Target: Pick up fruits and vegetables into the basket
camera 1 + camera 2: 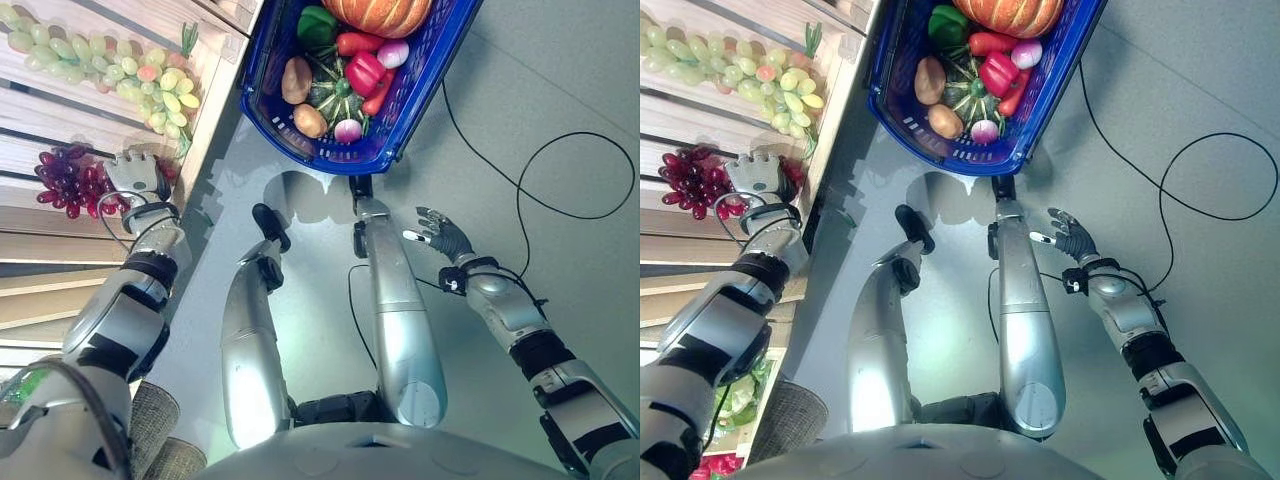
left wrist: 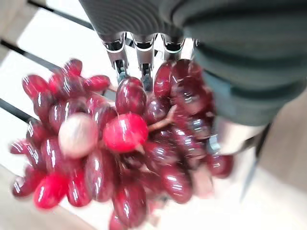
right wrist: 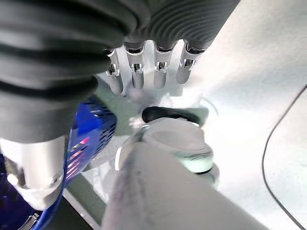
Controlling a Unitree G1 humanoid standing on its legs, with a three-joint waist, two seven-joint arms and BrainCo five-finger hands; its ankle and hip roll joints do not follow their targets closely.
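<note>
Blue basket (image 1: 268, 118) sitting on the floor, already holding a pumpkin (image 1: 378, 13), peppers and potatoes. On the wooden shelf (image 1: 40, 250), left hand (image 1: 135, 178) closing round the red grapes (image 1: 66, 182), fingers curled into the bunch; green grapes (image 1: 110, 65) lying untouched beyond. Right hand (image 1: 440, 235) hanging relaxed, empty, near the basket

L hand (image 1: 758, 176) on wooden shelf (image 1: 700, 215), fingers (image 1: 752, 160) over red grapes (image 1: 695, 178); green grapes (image 1: 745, 75) beyond fingertips. R hand (image 1: 1072, 238) relaxed, empty, above floor (image 1: 1200, 80). Blue basket (image 1: 902, 118) w/ veg ahead of R fingertips.
</note>
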